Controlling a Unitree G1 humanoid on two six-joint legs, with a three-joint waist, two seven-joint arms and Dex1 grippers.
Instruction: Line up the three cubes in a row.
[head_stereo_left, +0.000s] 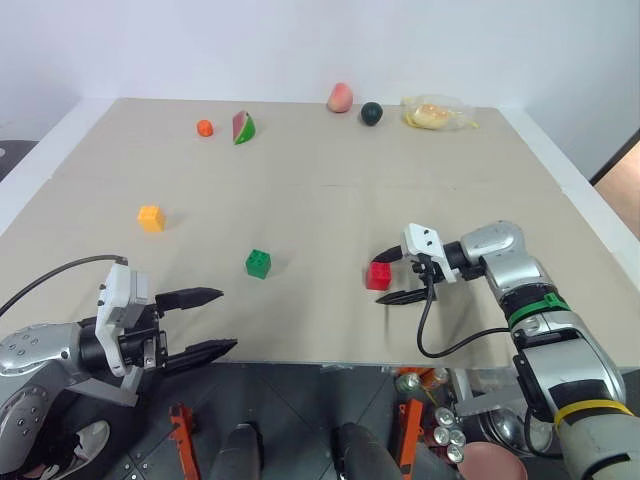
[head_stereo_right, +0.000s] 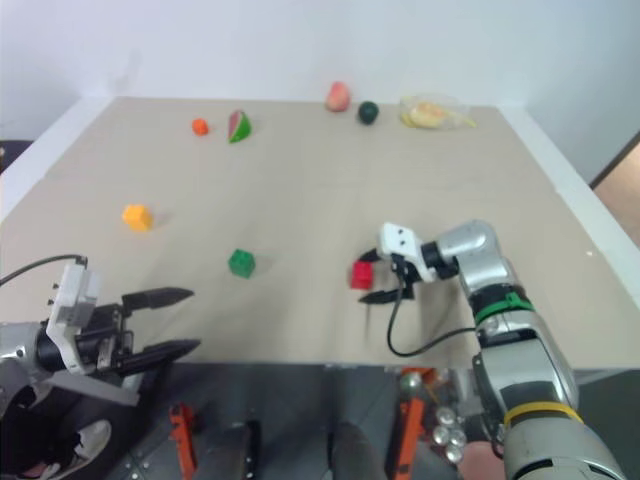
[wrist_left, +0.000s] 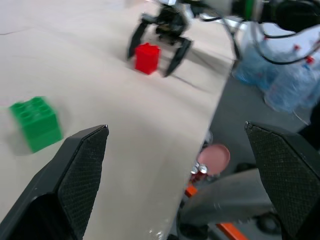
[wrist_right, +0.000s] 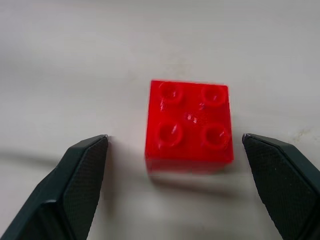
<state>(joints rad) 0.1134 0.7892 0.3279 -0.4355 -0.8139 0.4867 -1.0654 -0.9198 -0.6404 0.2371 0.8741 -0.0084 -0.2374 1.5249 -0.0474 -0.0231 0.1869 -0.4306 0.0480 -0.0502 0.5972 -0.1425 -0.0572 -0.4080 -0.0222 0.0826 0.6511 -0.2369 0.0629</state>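
Note:
The red cube (head_stereo_left: 378, 275) rests studs-up on the table, between the spread fingers of my right gripper (head_stereo_left: 391, 277), which is open and clear of it on both sides. In the right wrist view the red cube (wrist_right: 190, 126) sits apart from both black fingers (wrist_right: 80, 180). The green cube (head_stereo_left: 258, 263) lies a little to its left, mid-table. Farther left and back stands the yellow-orange cube (head_stereo_left: 151, 217). My left gripper (head_stereo_left: 208, 321) hovers open and empty at the table's near left edge, pointing toward the green cube (wrist_left: 36, 123).
Along the far edge lie a small orange fruit (head_stereo_left: 204, 127), a watermelon slice (head_stereo_left: 243, 127), a peach-coloured fruit (head_stereo_left: 339, 98), a dark round fruit (head_stereo_left: 372, 112) and a clear bag of yellow food (head_stereo_left: 436, 113). Cans and bottles (head_stereo_left: 446, 415) sit below the table's near right edge.

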